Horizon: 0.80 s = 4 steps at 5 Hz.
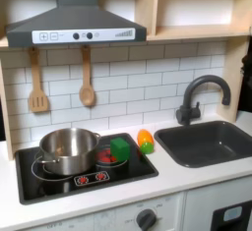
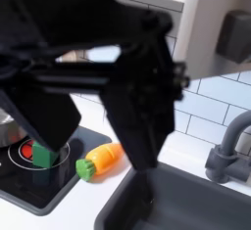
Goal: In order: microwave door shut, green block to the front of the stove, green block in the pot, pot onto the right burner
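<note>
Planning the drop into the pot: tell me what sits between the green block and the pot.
Nothing visible. In the first exterior view the green block lies on the stove close beside the pot, with no object between them. The orange toy vegetable lies on the block's far side, on the counter.

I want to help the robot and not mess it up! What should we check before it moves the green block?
1. Block free to grab: ok, it sits on the stove beside the pot.
2. Pot upright and open: ok, it stands on the left burner.
3. Right burner free for the pot: not ok, the block is on it.
4. Orange veggie out of the way: ok, it lies on the counter between the stove and the sink.
5. Gripper open: ok, its fingers are spread apart.
6. Microwave door shut: cannot tell.
</note>
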Motion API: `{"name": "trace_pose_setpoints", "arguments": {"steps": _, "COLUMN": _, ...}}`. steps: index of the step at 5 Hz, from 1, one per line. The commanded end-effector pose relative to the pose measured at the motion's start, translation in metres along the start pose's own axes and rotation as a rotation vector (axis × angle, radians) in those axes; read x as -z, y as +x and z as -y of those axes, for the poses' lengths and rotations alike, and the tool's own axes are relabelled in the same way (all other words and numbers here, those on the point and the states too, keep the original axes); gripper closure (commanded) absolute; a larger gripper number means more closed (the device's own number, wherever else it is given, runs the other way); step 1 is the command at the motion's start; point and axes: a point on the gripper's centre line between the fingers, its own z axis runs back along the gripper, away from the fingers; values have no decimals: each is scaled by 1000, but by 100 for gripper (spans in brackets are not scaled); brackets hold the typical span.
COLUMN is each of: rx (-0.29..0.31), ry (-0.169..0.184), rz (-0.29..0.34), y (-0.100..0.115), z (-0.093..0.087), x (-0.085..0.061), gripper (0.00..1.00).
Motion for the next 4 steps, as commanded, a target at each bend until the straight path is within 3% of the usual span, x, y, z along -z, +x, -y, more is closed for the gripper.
{"name": "trace_pose_setpoints", "arguments": {"steps": 1, "rx": -24, "ry": -115, "rz": 81, "y": 5, "z": -2, "x": 4, "gripper": 0}}
{"name": "trace_pose_setpoints", "arguments": {"steps": 2, "rx": -17, "ry": -74, "rz": 63, "y": 5, "z": 0, "x": 13, "gripper": 0}}
{"name": "trace_pose_setpoints", "arguments": {"steps": 3, "rx": -10, "ry": -80, "rz": 72, "y": 8, "z": 3, "x": 15, "gripper": 0}}
{"name": "trace_pose_setpoints", "arguments": {"steps": 4, "rx": -15, "ry": -56, "rz": 76, "y": 12, "z": 7, "x": 27, "gripper": 0}}
